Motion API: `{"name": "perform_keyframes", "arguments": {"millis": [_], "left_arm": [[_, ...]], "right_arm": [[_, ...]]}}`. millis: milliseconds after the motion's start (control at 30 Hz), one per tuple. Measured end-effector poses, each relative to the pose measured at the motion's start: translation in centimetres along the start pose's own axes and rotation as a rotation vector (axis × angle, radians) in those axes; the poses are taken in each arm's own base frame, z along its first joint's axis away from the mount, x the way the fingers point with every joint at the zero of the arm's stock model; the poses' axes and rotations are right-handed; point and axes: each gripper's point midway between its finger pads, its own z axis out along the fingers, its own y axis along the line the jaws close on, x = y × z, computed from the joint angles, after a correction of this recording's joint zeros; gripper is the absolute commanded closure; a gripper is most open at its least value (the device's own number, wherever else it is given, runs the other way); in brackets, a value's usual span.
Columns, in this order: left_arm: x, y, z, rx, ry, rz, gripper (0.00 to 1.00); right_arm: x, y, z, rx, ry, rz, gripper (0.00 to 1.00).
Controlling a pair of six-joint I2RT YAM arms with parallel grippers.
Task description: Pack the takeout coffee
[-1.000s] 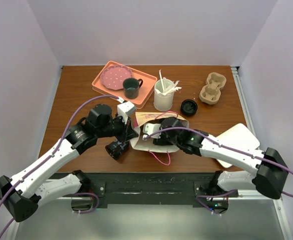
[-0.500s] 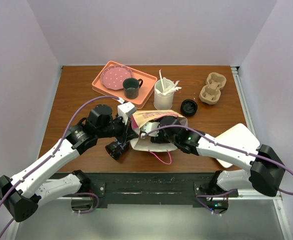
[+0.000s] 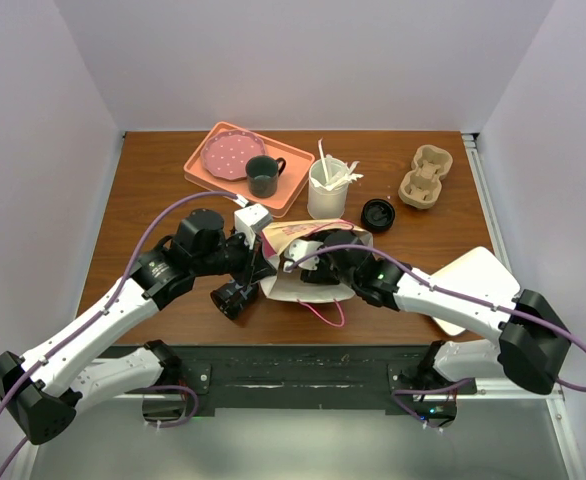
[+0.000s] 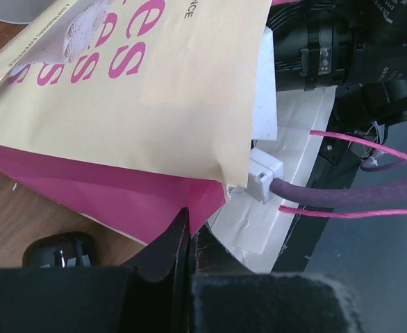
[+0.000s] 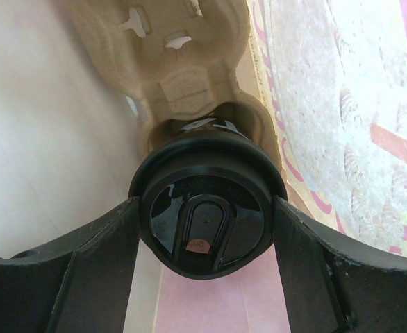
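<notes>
The takeout coffee (image 5: 207,211) is a black cup with white lettering and a round black lid. It sits in a pocket of a cardboard cup carrier (image 5: 176,55) inside the paper bag (image 3: 308,288), which stands upright. My right gripper (image 5: 205,229) is inside the bag, its fingers (image 5: 99,257) against both sides of the lid. In the top view the right gripper (image 3: 321,262) is mostly hidden in the bag's mouth. My left gripper (image 4: 188,223) is shut on the bag's pink edge (image 4: 120,201) and also shows in the top view (image 3: 263,262).
A plain black cup (image 3: 231,297) lies on its side left of the bag. Behind it are an orange tray (image 3: 205,178) with a pink plate (image 3: 223,155) and a dark mug (image 3: 263,176), a white cup of stirrers (image 3: 327,192), a loose black lid (image 3: 378,213), a second carrier (image 3: 426,177) and a white sheet (image 3: 478,280).
My right gripper has pushed deeper into the bag and its white wrist part still shows at the bag's mouth. The left arm has barely moved.
</notes>
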Motion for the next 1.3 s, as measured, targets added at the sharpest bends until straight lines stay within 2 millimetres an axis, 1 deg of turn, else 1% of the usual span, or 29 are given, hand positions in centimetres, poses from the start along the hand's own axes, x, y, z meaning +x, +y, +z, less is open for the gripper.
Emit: {"name": "perform_keyframes", "arguments": {"millis": [267,467,767,867,933,967,1000,1100,1300], "left_arm": [[0.0,0.1,0.0,-0.008,-0.001,-0.003,1.0],[0.1,0.2,0.0,-0.014,0.003,-0.006,1.0],[0.3,0.6,-0.1,-0.035,0.01,-0.01,1.0],[0.3,0.7,-0.1,-0.041,0.009,-0.011,1.0],[0.3,0.8,-0.1,-0.044,0.008,-0.011,1.0],[0.3,0.8,-0.1,-0.045,0.008,-0.011,1.0],[0.3,0.8,-0.1,-0.048,0.007,-0.012,1.0],[0.2,0.9,-0.1,-0.049,0.007,-0.012,1.0],[0.2,0.9,-0.1,-0.052,0.004,-0.021,1.0]], "right_arm": [[0.3,0.0,0.4,0.002,-0.015,0.021,0.77],[0.5,0.1,0.8,0.008,-0.023,0.026,0.71],[0.4,0.3,2.2,0.012,-0.016,0.025,0.65],[0.3,0.2,2.6,0.017,-0.015,0.025,0.65],[0.2,0.1,2.8,0.018,-0.011,0.024,0.67],[0.1,0.0,2.9,0.019,-0.009,0.022,0.71],[0.1,0.0,3.1,0.021,-0.004,0.021,0.72],[0.0,-0.2,3.5,0.025,0.006,0.019,0.72],[-0.1,-0.3,3.7,0.025,0.009,0.019,0.64]]}}
